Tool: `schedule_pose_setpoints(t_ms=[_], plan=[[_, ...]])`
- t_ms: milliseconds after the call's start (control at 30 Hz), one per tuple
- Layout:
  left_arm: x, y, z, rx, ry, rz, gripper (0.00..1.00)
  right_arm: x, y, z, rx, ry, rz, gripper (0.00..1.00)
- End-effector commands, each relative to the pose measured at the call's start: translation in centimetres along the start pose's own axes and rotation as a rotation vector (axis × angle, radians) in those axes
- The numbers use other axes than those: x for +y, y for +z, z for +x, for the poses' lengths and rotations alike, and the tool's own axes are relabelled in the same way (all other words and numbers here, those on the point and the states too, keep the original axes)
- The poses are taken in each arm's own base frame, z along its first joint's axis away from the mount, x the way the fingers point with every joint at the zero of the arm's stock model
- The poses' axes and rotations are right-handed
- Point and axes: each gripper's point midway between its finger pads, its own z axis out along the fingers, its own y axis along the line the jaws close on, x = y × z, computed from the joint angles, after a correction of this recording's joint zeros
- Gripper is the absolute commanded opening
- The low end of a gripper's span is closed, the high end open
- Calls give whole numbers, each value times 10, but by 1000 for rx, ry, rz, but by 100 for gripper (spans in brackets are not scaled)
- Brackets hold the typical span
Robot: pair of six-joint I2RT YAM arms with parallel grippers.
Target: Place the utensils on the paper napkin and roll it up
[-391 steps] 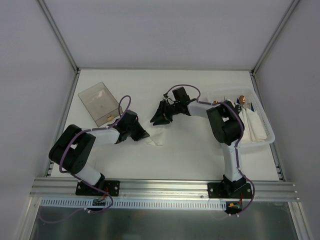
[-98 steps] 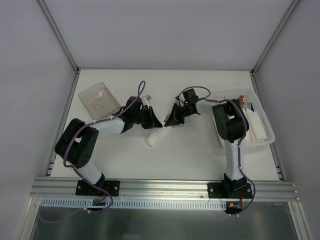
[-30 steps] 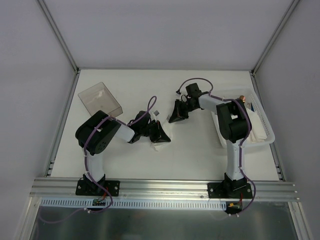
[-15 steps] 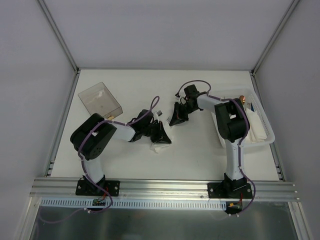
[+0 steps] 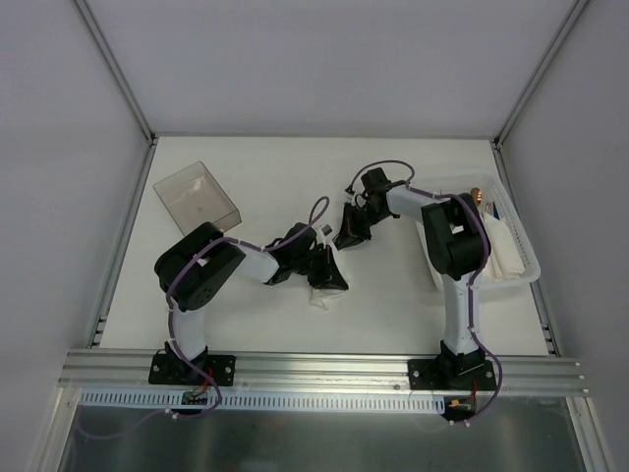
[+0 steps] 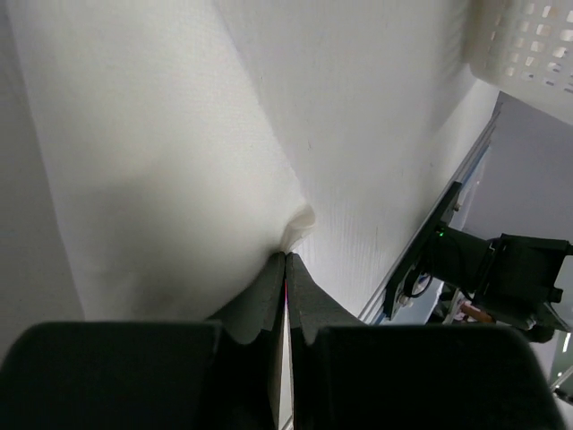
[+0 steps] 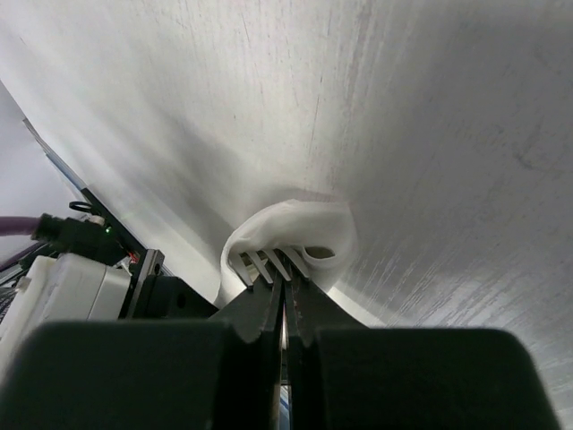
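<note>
Paper napkin, curled round the utensils, looks mid-roll: left gripper pinches its fold, right gripper has jaws pressed together at the roll's open end, lower centre; next, a gentle tucking turn.

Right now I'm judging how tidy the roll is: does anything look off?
Yes: the napkin roll gapes open at the end by the shut right gripper, and fork tines show inside the loose opening.

A robot lab cell — white table boxed by aluminium framing and blank panels.
</note>
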Motion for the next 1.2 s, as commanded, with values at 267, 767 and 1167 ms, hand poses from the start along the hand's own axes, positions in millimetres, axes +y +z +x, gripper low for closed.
schedule_pose_setpoints(t_ms=[267, 767, 1167], plan=[[40, 15, 28, 64, -87, -48, 0, -8, 2, -5, -14, -23, 43, 0], [69, 0, 38, 65, -151, -74, 0, 51, -54, 0, -62, -246, -175, 4], [66, -2, 34, 64, -133, -71, 0, 36, -21, 27, 32, -227, -128, 0]])
